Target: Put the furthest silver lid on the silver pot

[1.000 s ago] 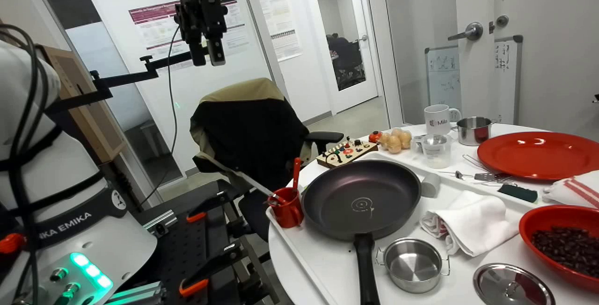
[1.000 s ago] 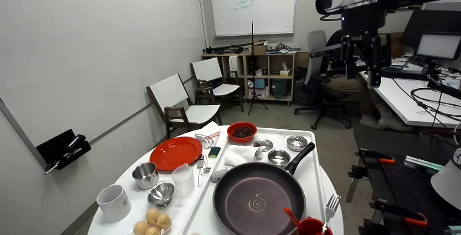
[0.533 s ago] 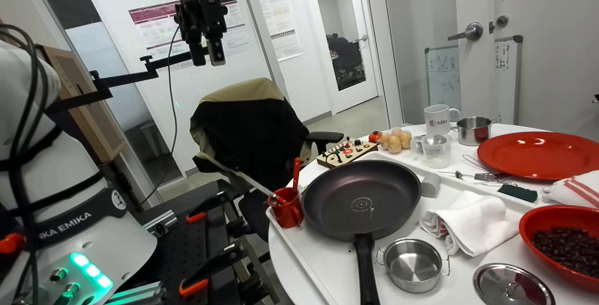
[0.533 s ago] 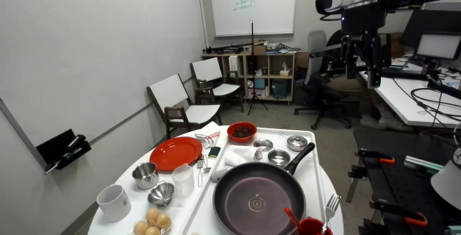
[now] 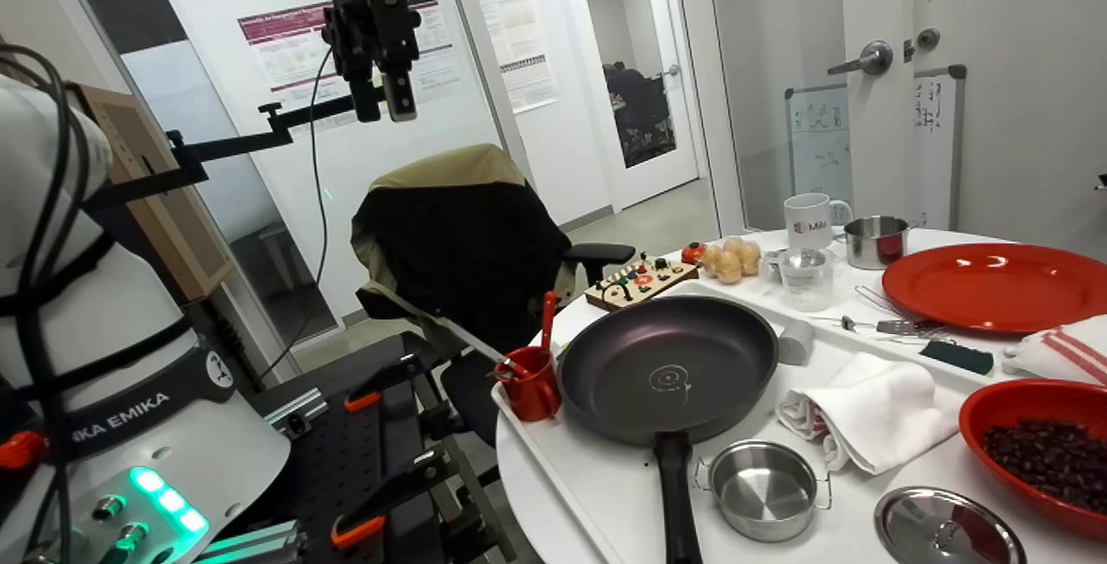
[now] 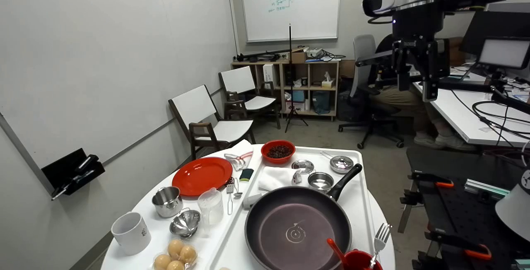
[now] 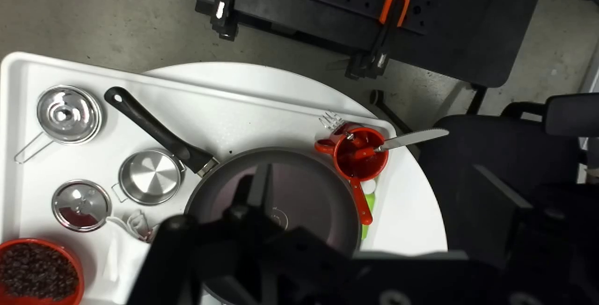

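The silver pot (image 5: pixel 765 495), small, uncovered and empty, stands on the white tray beside the pan handle; it also shows in the other views. Two silver lids share the tray. A flat lid (image 7: pixel 81 205) lies near the bowl of beans. Another round lid (image 7: pixel 65 114), with a shiny knob, rests on something with a wire handle near the tray's corner; in an exterior view this lid (image 6: pixel 341 163) is also visible. Which counts as furthest I cannot tell. My gripper (image 6: pixel 417 90) hangs high above and away from them, open, fingers apart with nothing between.
A large black frying pan (image 5: pixel 670 369) fills the tray's middle, its handle close to the pot. A red mug (image 7: pixel 360 153) with cutlery stands by the tray's corner. The red bowl (image 6: pixel 278 152) of beans and a white cloth (image 5: pixel 869 413) lie close to the flat lid.
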You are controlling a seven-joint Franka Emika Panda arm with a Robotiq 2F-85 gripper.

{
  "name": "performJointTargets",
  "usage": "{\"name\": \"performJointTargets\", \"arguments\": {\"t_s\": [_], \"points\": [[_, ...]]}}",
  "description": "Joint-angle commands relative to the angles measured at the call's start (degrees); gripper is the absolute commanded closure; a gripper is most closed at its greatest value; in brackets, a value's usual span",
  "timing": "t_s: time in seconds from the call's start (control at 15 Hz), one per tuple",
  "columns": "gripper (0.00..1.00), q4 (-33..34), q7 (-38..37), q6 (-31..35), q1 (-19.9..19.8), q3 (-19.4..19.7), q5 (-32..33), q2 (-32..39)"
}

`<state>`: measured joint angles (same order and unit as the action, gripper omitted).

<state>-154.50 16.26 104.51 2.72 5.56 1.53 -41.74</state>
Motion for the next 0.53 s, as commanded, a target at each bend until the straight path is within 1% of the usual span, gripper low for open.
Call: {"name": "performJointTargets", "arguments": {"t_s": [0.0, 0.27, 0.47], "points": [[0.0, 0.16, -0.03, 0.74, -0.28, -0.13, 0.34, 1.09], [0.0, 0.68, -0.84, 2.96, -1.34, -0.12, 1.61, 5.07], [0.0, 1.09, -2.08, 7.15, -2.84, -0.34, 3.24, 9.42]]}}
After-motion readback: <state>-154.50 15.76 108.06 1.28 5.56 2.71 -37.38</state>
